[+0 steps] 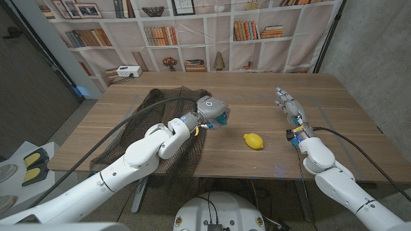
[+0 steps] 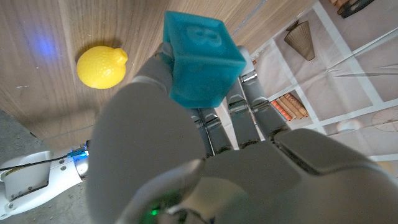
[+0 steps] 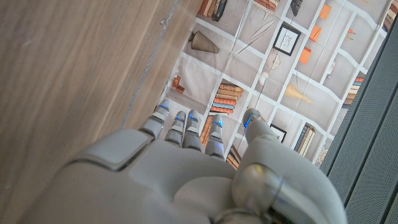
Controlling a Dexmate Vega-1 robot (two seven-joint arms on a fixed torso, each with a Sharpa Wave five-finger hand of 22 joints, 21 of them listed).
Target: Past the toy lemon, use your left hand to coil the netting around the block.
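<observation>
My left hand (image 1: 210, 110) holds a translucent blue block (image 1: 221, 118) above the table, just right of the dark netting (image 1: 160, 109). The left wrist view shows the blue block (image 2: 202, 57) pinched between thumb and fingers (image 2: 239, 118). The netting lies spread on the table's left half, under my left forearm. A yellow toy lemon (image 1: 254, 140) lies on the wood to the right of the block, also seen as the lemon (image 2: 101, 65) beyond my hand. My right hand (image 1: 285, 102) stands at the right of the table, fingers straight, holding nothing (image 3: 186, 127).
A white power box (image 1: 128, 71) sits at the table's back left corner. A bookshelf backdrop (image 1: 192, 32) stands behind the table. Bare wood (image 1: 257, 96) stretches between the two hands and behind the lemon.
</observation>
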